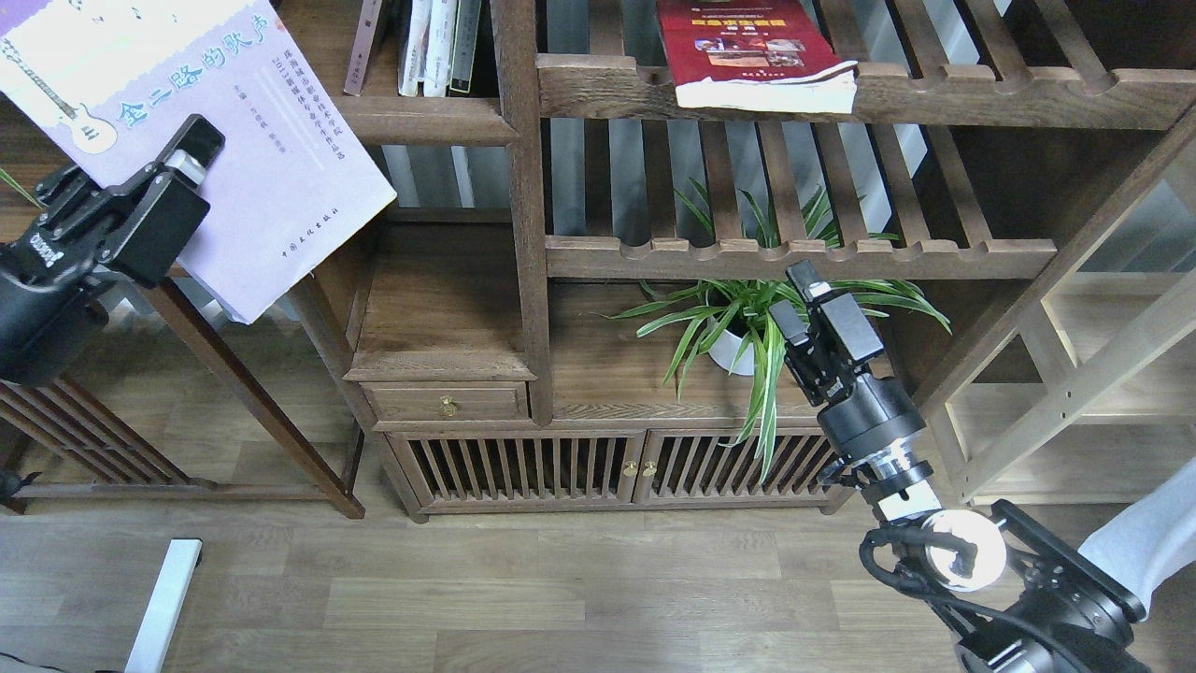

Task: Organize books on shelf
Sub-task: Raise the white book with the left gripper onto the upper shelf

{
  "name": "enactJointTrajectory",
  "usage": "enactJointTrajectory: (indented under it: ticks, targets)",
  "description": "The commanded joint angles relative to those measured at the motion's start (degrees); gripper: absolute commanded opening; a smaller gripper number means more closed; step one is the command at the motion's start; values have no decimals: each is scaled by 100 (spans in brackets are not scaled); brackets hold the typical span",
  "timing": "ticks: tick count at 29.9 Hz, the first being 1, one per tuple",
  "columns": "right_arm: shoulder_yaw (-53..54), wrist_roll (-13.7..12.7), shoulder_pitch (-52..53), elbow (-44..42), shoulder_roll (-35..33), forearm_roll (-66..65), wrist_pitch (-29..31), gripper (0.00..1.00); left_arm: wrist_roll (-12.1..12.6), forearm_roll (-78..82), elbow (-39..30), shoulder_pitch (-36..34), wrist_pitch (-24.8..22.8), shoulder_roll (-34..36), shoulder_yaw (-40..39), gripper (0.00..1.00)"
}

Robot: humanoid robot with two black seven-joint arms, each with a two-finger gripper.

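At the far left, the left pincer (pixel 192 150) is clenched on the lower edge of a pale lavender paperback (pixel 201 131) with blue-green Chinese characters and a small guitar drawing on its cover. The book is held up in the air, tilted, its upper part cut off by the top-left corner of the view, to the left of the large dark wood bookcase.

Just right of the book, a solid flat dark-brown wooden shelf with a rounded front edge (pixel 425 120) sits in the upper part of the bookcase. A few thin books (pixel 430 47) stand upright on it, spines forward, only their lower parts in view. Below it lies a second plain board compartment above a small drawer with a brass knob (pixel 448 405).

Right of the upright post, a red paperback with a yellow title band and small photos (pixel 747 51) lies flat on an upper slatted rack with a scalloped front rail (pixel 981 93), its page edge jutting over the rail. Under a lower slatted rack, a green spider plant in a white pot (pixel 738 327) stands on the cabinet top.

Near the plant's right side, the right pincer (pixel 794 297) points upward with nothing between its fingers; it grasps nothing, and its fingers stand slightly apart.
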Motion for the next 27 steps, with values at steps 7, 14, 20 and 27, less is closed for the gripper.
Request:
enactJointTrajectory:
  ticks: [7,14,20,27]
  targets:
    - [0,-8,40,0,-84,0,0,91,-4,1,44,-245,681,-41,-70,9]
    - [61,-8,32,0,-102,0,0,91,-4,141,70,-570,1411,-41,44,8]
    - [70,-8,40,0,-93,0,0,91,-4,422,105,-834,1991,-182,158,8]
    - [53,-8,49,0,-102,0,0,91,-4,985,132,-1229,2772,-226,544,7]
